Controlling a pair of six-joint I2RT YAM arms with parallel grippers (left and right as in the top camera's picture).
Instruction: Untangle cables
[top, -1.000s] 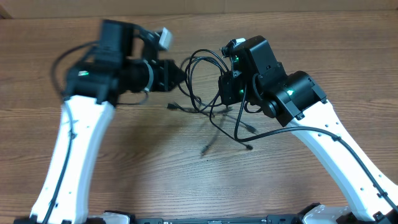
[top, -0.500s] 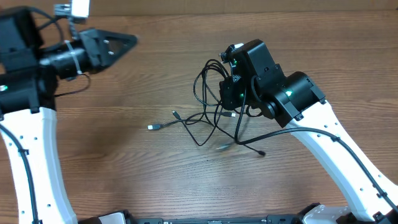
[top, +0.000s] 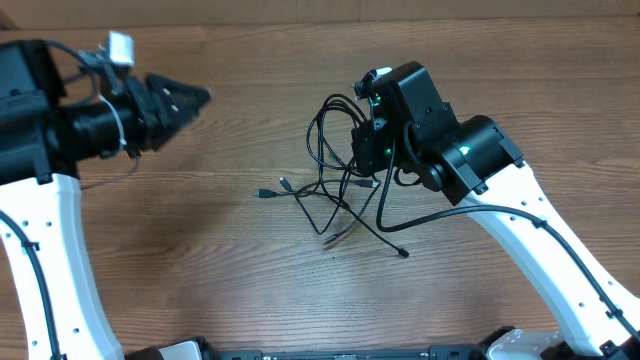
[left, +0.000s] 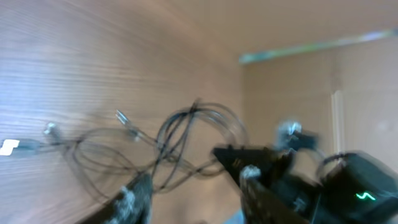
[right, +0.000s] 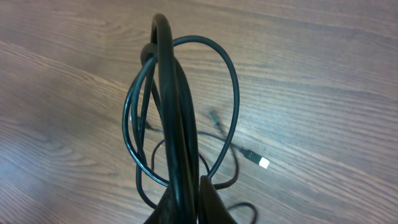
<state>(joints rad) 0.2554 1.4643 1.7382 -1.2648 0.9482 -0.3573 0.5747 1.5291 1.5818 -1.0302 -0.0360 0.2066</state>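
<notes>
Cables (top: 335, 170), thin and black, are pinched in the clenched right gripper (right: 188, 198). Their loops bunch together right at its fingertips. From there, loose strands hang above the wooden table (top: 200, 270) just beside that gripper, toward the left arm's side. Small plug ends (top: 264, 193) dangle above the wood a little farther out the same way. Well apart from the right gripper, the left gripper (top: 195, 98) hangs blurred, fingers apart, gripping nothing.

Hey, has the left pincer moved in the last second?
Yes. The left pincer swung left, away from the cables near the unmoved right arm.
</notes>
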